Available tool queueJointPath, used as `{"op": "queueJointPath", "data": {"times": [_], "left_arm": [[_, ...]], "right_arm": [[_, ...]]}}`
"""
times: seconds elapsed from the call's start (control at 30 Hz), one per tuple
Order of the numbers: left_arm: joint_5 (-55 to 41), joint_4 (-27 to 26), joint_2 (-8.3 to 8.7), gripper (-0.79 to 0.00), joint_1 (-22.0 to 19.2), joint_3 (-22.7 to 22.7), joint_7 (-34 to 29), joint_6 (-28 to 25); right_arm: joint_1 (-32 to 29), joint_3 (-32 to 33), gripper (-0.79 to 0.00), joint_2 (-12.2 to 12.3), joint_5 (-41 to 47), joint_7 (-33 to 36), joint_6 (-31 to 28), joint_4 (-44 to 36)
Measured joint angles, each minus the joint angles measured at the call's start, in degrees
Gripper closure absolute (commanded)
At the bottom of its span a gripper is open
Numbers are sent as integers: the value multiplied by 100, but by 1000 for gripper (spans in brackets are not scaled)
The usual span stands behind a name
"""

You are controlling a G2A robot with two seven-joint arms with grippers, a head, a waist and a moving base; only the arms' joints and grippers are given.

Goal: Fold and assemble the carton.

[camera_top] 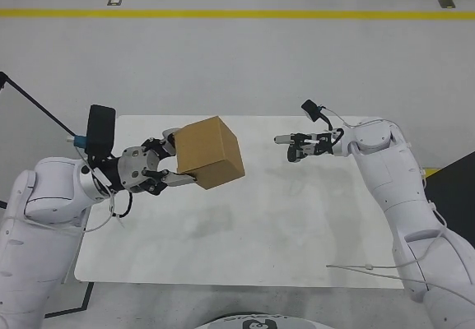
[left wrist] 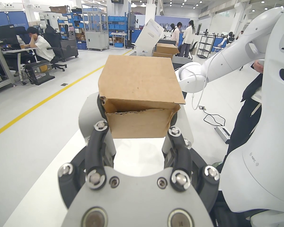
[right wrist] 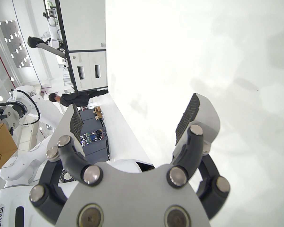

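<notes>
Carton position: over the far left part of the white table, tilted, one corner pointing toward the table's middle. A shadow lies on the table surface near it. In the left wrist view the carton is raised off the table, whose surface shows beneath the carton's lower edge. The brown sides are squared up into a box shape. The end facing the wrist is not fully shut: one flap with a ragged corrugated edge stands across the opening, and a gap remains between it and the top panel.

Left gripper state: clamped on the carton, one finger on each side of the end nearest the wrist. In the left wrist view the left gripper presses its fingers against the carton's side walls.

Right gripper state: jaws spread apart, holding nothing. It hangs over the far right part of the table, well apart from the carton and pointing toward it. In the right wrist view the right gripper shows bare ribbed pads above the table, with the carton at a distance.
</notes>
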Motion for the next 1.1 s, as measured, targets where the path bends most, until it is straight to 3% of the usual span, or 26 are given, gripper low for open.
{"op": "queueJointPath", "data": {"times": [0.33,0.57,0.87,1.1], "left_arm": [[1074,-179,58,0,355,179,118,-35],[1927,138,82,0,259,587,725,-35],[1926,135,81,0,268,592,727,-22],[2648,483,71,0,146,1037,891,-36]], "right_arm": [[0,0,-785,0,0,0,0,0],[0,0,-785,0,0,0,0,0],[0,0,-785,0,0,0,0,0],[0,0,-785,0,0,0,0,0]]}}
